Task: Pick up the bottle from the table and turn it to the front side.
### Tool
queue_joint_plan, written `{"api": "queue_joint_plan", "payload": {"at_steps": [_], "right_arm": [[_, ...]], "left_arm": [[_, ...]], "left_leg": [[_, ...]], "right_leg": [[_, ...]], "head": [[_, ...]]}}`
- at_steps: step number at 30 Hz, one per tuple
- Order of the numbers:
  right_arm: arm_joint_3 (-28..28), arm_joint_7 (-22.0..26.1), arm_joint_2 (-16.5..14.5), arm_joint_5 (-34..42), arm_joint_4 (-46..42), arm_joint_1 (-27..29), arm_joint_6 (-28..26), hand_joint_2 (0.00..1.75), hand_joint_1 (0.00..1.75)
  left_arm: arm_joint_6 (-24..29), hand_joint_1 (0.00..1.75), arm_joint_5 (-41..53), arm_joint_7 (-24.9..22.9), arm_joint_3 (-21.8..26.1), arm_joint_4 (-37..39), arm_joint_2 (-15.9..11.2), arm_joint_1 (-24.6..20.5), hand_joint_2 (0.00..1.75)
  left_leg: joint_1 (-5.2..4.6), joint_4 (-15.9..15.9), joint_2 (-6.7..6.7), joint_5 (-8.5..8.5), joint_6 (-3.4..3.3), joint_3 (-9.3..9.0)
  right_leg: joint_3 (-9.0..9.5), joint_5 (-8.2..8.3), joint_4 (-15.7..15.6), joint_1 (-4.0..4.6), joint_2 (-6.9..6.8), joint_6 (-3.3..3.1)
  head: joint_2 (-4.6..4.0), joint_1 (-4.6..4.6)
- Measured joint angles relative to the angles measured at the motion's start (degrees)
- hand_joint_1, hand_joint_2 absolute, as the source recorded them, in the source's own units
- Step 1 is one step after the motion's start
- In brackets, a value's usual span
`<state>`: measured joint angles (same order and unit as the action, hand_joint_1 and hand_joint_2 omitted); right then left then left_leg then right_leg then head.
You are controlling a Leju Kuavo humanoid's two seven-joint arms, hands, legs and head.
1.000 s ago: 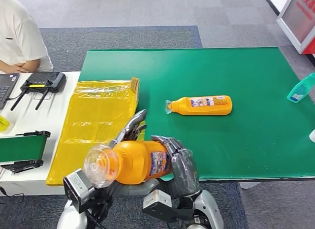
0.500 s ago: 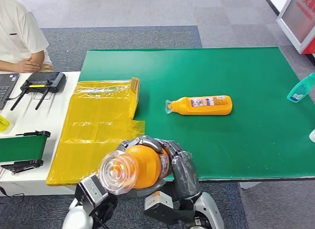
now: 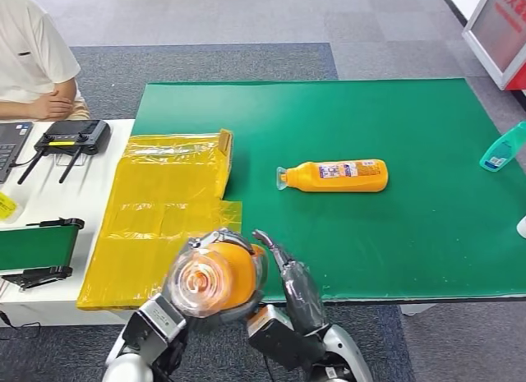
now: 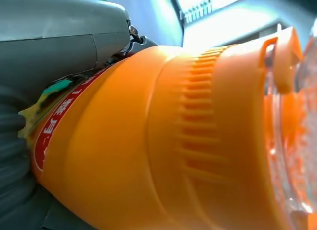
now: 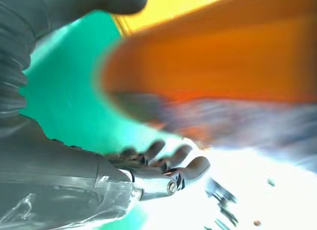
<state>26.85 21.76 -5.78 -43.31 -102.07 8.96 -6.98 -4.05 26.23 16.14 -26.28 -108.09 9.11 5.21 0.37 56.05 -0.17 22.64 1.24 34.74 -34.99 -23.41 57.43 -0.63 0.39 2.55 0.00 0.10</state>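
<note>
Bottle [image 3: 217,277] held off the table's [image 3: 385,242] near edge, clear cap toward the camera.
Left hand [image 3: 214,244] grips its orange body; right hand [image 3: 292,277] (fingers spread, holding nothing) sits just right of it. 1 more orange bottle [image 3: 334,176] lies mid-table.

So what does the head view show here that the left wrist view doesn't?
Head view alone: the green table, a second orange bottle lying on it, the yellow bag, a seated person and the right robot hand open beside the held bottle. Left wrist view alone: the bottle's ribbed shoulder and red label up close. Both: the held bottle gripped by the left robot hand.
</note>
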Motion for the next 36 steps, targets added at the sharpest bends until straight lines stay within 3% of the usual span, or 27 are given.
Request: {"api": "queue_joint_plan", "payload": {"at_steps": [9,16,22,28,34,36], "right_arm": [[-6.54,-1.22,-1.82,7.90,-1.54,3.74,4.31,1.75,0.00],[-10.61,-1.04,-3.50,8.21,-3.88,4.75,6.07,1.75,0.00],[-13.65,-0.63,-4.96,5.97,-6.63,5.89,7.35,1.75,0.00],[-14.49,-0.31,-5.62,3.00,-8.67,6.16,8.18,1.75,0.00],[-14.62,0.31,-5.73,2.71,-9.58,4.97,8.91,1.75,0.00],[-14.43,0.96,-5.69,3.28,-9.50,4.00,9.59,1.75,0.00]], "left_arm": [[4.56,1.75,6.43,0.93,4.19,-8.48,1.34,4.94,1.75],[6.38,1.75,10.53,0.74,5.85,-10.44,2.09,6.15,1.75],[12.50,1.75,22.86,-2.25,7.08,-11.10,2.57,5.95,1.75],[17.15,1.75,43.84,-10.81,8.81,-11.00,2.81,2.31,1.75],[16.26,1.75,58.84,-15.57,12.44,-7.68,2.99,-3.21,1.75],[15.43,1.75,61.85,-18.01,12.74,-4.67,1.70,-5.95,1.75]], "left_leg": [[0.00,0.00,0.00,0.06,-0.02,0.00],[0.00,0.00,0.00,0.05,-0.01,-0.02],[0.00,0.00,0.00,0.05,-0.01,-0.02],[0.00,0.00,0.00,0.04,0.00,-0.03],[0.00,0.00,0.00,-0.02,0.01,-0.04],[0.00,0.00,0.00,-0.05,0.01,-0.04]], "right_leg": [[0.02,-0.04,0.00,-0.01,0.00,0.03],[0.03,-0.03,0.00,-0.01,0.00,0.03],[0.01,-0.04,0.00,-0.01,0.00,0.02],[0.01,-0.02,0.00,-0.01,0.00,0.02],[0.02,0.03,0.00,-0.01,0.00,0.01],[0.01,0.06,0.00,0.00,0.00,-0.02]], "head": [[0.00,0.00],[0.00,-0.01],[0.00,-0.01],[0.00,-0.01],[0.00,-0.01],[0.00,0.01]]}}
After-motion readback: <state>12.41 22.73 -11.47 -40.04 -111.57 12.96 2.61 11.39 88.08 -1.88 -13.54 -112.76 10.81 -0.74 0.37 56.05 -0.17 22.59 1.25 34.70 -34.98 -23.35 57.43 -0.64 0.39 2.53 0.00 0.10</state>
